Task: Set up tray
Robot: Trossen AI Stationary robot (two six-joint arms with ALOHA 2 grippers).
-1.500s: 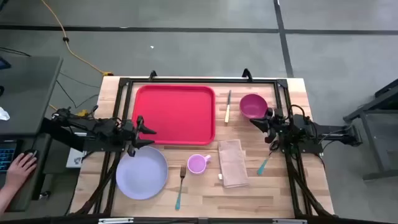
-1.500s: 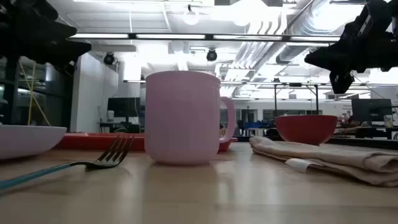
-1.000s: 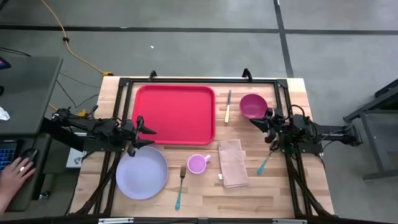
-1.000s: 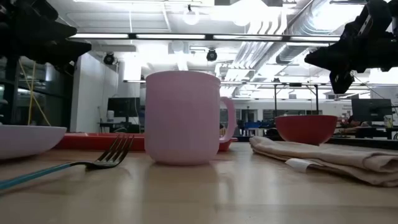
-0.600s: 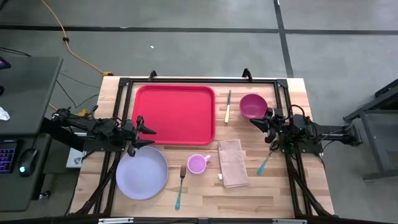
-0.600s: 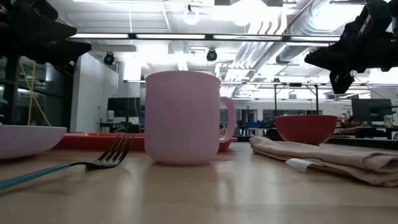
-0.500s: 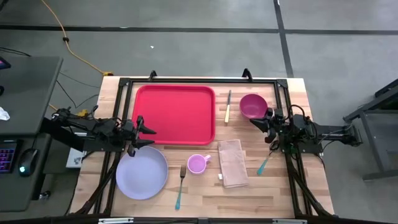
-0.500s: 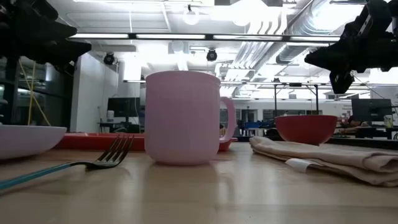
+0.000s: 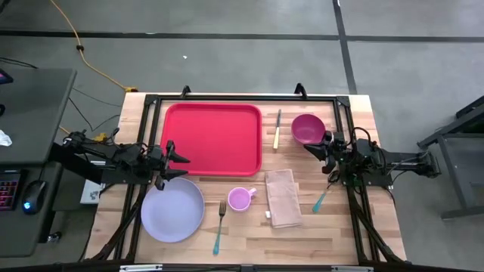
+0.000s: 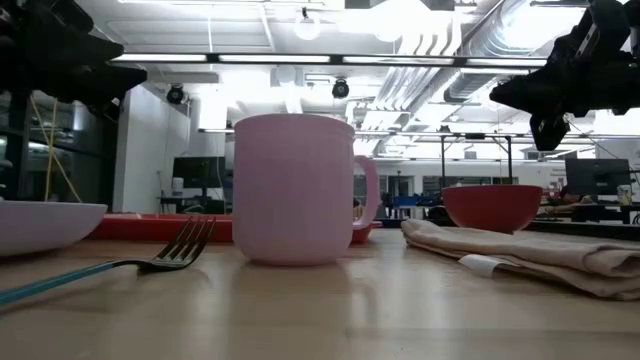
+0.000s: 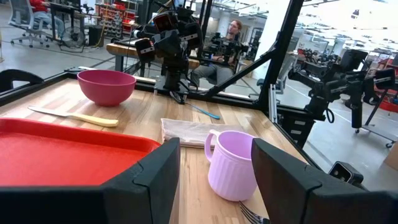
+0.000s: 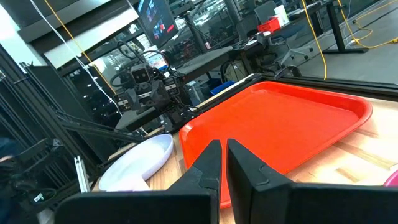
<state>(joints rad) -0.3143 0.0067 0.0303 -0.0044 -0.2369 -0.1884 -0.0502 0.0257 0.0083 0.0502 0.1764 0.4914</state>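
You had nothing on the big flat red plastic tray [image 9: 212, 138] yet; it lay bare at the back of the light wooden table [image 9: 249, 238], a bit to the left. Your left gripper [image 9: 178, 159] hung over the tray's near left edge with its fingers partly open and nothing between them. Your right gripper [image 9: 311, 147] waited by the near side of the round dark pink bowl [image 9: 306, 128], its fingers almost closed and empty. I think a few things could have gone wrong. The round lavender plate [image 9: 172, 209] lay flat just in front of the left gripper, so a grab at its thin rim might have slipped, or the plate might have slid away across the wood. The bowl sat very near the right gripper, so a fast move could have bumped it into the knife with the cream handle [image 9: 277, 128] lying between it and the tray. The pink ribbed mug [image 9: 240, 199] stood close to the fork with the teal handle [image 9: 218, 221] and the folded beige cloth napkin [image 9: 283, 197], so a reach for one could have knocked the others. A teal-handled piece of cutlery [image 9: 322, 198] lay partly under the right arm, easy to miss. The table stood on a grey floor with dark lines and a yellow cable [image 9: 79, 45]. A desk with a computer mouse [image 9: 29, 205] stood on the left. Beyond the table was a big workshop with bright ceiling lights [image 10: 305, 28], and a person [image 11: 233, 37] sat far back.
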